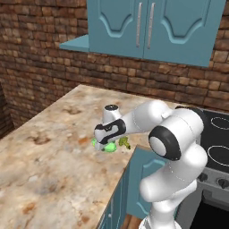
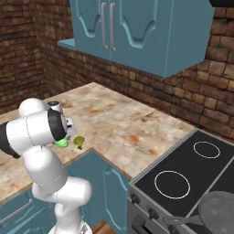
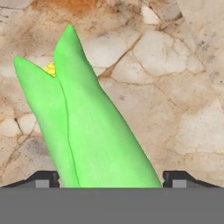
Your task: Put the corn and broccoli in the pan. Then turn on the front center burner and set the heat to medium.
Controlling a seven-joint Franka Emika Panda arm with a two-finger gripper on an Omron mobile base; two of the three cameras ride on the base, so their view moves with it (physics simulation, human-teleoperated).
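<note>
Green corn (image 3: 92,135) lies on counter, broccoli (image 2: 79,141) beside; pan (image 2: 219,212) on stove.

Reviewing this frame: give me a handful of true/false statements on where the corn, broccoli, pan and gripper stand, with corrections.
1. The corn lies on the stone counter. True.
2. The broccoli is already in the pan. False: it sits on the counter beside the corn.
3. The gripper has a fingertip on each side of the corn. True.
4. The pan stands on the counter next to the corn. False: it is over on the cooktop.
5. The corn's husk shows a bit of yellow near its tip. True.
</note>
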